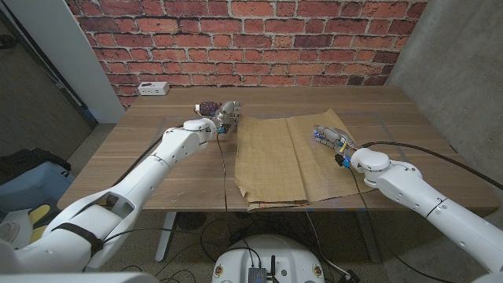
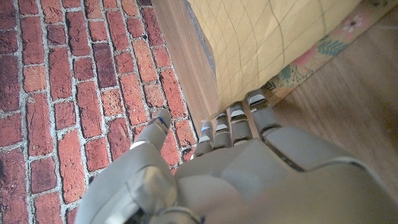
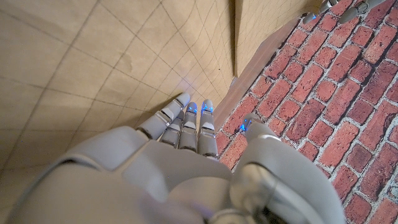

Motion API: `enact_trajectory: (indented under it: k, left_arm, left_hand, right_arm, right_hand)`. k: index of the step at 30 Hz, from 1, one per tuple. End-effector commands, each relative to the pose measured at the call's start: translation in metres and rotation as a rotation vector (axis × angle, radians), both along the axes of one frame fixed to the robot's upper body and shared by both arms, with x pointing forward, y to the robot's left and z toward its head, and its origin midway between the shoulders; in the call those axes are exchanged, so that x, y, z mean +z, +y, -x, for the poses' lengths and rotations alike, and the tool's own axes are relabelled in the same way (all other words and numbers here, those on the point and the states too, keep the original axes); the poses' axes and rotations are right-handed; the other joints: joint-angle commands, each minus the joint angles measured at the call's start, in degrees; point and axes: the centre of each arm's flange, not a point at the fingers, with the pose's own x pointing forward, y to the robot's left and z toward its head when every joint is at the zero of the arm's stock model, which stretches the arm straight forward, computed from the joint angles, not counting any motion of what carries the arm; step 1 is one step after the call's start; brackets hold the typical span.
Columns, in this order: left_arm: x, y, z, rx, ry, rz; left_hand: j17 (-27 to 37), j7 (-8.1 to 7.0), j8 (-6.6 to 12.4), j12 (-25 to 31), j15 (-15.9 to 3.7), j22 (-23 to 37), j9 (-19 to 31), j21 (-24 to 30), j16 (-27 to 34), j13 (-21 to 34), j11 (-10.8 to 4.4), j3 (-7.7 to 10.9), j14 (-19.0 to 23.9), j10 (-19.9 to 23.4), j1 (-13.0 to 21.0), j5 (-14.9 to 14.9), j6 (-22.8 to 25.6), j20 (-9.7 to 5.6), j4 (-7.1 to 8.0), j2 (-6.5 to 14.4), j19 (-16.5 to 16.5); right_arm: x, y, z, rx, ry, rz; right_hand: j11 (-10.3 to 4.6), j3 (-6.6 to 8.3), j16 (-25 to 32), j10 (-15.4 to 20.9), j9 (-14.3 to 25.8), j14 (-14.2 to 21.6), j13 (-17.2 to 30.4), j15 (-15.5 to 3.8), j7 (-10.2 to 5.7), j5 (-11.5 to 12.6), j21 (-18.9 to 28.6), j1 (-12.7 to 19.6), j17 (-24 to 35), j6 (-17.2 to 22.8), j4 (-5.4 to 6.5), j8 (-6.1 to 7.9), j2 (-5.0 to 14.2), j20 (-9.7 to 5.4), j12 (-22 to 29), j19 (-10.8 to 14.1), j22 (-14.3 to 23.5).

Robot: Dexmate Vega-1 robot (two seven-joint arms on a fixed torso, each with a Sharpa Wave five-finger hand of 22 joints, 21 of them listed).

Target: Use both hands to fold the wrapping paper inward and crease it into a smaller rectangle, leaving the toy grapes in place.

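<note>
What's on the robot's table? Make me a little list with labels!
paper: brown wrapping paper, gridded side up, partly folded
grapes: dark toy grapes at the paper's far left corner, on the table
left hand: left hand beside the grapes, at the paper's edge
right hand: right hand resting on the paper
far edge: white power strip
</note>
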Motion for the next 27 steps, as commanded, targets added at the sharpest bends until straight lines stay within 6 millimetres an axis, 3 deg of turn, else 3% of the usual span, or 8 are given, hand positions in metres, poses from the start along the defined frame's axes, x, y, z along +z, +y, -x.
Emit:
enact_trajectory:
  k: [1,5,9,12,16,22,24,27]
  left_arm:
    - [-0.015,-0.007,0.012,-0.193,0.142,0.002]
    - [-0.022,-0.008,0.014,-0.243,0.172,0.025]
    - [-0.028,-0.01,0.017,-0.278,0.216,0.017]
    - [-0.032,-0.012,0.018,-0.305,0.255,-0.02]
    - [-0.035,-0.017,0.02,-0.333,0.287,-0.071]
    - [-0.035,-0.023,0.027,-0.365,0.3,-0.131]
    - [-0.033,-0.023,0.029,-0.333,0.295,-0.145]
    - [-0.031,-0.02,0.031,-0.286,0.298,-0.17]
  left_hand:
    - [0.05,-0.17,-0.77,0.13,0.0,0.09,-0.09,0.09,-0.47,0.05,0.87,-0.11,0.73,0.38,0.06,0.02,-3.79,-0.04,-0.38,-1.64,0.96]
    - [-0.07,-0.36,-0.8,0.16,-0.13,0.03,-0.17,-0.26,-0.8,-0.01,1.06,-0.5,1.11,0.98,0.19,-0.14,-6.28,0.03,-1.12,-3.06,1.26]
    - [-0.18,-0.34,0.06,0.82,-1.35,0.0,-0.29,-0.4,-0.68,-0.13,-0.46,-0.15,3.18,3.73,2.3,-0.03,-6.54,-0.41,-2.4,-4.0,2.77]
    - [-0.21,1.15,1.14,1.27,-2.2,-0.01,-0.31,-0.13,-0.52,-0.3,-1.32,0.4,5.33,6.32,5.29,0.14,-4.26,-0.91,-2.98,-4.66,5.34]
    - [-0.17,4.37,4.44,3.08,-4.87,0.04,-0.04,0.44,0.13,-0.49,-3.21,0.3,12.1,16.01,13.37,0.24,7.49,-3.06,-2.93,-7.32,11.66]
    - [0.04,4.54,6.99,4.43,-8.74,0.34,0.33,1.67,1.68,-0.45,-5.72,-0.51,21.26,25.01,20.15,0.56,19.46,-6.59,-2.37,-8.09,17.58]
    - [0.04,5.1,8.77,5.55,-10.76,0.65,0.83,2.43,2.33,-0.35,-8.23,0.26,26.34,29.98,23.14,1.19,26.76,-7.99,-2.2,-6.97,19.09]
    - [0.13,4.03,11.69,7.88,-13.89,1.17,2.2,5.15,3.58,-0.24,-11.2,1.84,33.48,38.77,26.29,2.07,35.96,-11.3,-2.12,-3.82,23.22]
  right_arm:
    - [0.001,0.0,0.003,-0.002,-0.011,-0.001]
    - [-0.001,0.0,0.006,-0.002,-0.011,-0.001]
    - [-0.002,0.001,0.008,-0.003,-0.013,-0.004]
    - [-0.002,0.001,0.009,-0.002,-0.019,-0.001]
    - [-0.003,0.001,0.011,-0.001,-0.017,-0.002]
    - [-0.005,0.001,0.013,0.0,-0.011,-0.003]
    - [-0.006,0.001,0.014,0.002,-0.013,-0.001]
    - [-0.007,0.001,0.016,-0.001,-0.016,0.0]
  right_hand:
    - [0.2,0.17,-0.08,0.36,0.16,0.32,0.15,0.33,-0.07,-0.03,-0.16,-0.55,0.11,0.51,-0.16,0.02,-0.02,0.81,-0.31,0.28,0.05]
    - [0.23,0.19,-0.09,0.39,0.16,0.32,0.16,0.36,-0.09,-0.03,-0.16,-0.57,0.1,0.48,-0.19,0.0,-0.02,0.8,-0.31,0.3,0.05]
    - [0.25,0.2,-0.09,0.34,0.16,0.32,0.16,0.36,-0.02,-0.03,-0.17,-0.6,0.11,0.47,-0.2,-0.01,0.0,0.81,-0.34,0.3,0.05]
    - [0.26,0.2,-0.09,0.36,0.16,0.31,0.16,0.35,-0.06,-0.04,-0.17,-0.64,0.12,0.49,-0.2,0.0,0.01,0.82,-0.34,0.31,0.05]
    - [0.28,0.2,-0.09,0.36,0.16,0.32,0.16,0.32,-0.06,-0.04,-0.19,-0.65,0.12,0.44,-0.23,-0.02,0.0,0.76,-0.35,0.29,0.05]
    - [0.27,0.22,-0.1,0.39,0.16,0.29,0.16,0.34,-0.05,-0.05,-0.2,-0.68,0.12,0.42,-0.26,-0.03,0.01,0.77,-0.35,0.27,0.05]
    - [0.26,0.24,-0.09,0.39,0.16,0.32,0.16,0.31,-0.04,-0.04,-0.2,-0.69,0.12,0.43,-0.27,-0.03,0.02,0.74,-0.35,0.29,0.05]
    - [0.28,0.26,-0.08,0.44,0.16,0.39,0.16,0.31,-0.05,-0.04,-0.2,-0.68,0.11,0.45,-0.31,-0.02,0.02,0.75,-0.34,0.29,0.05]
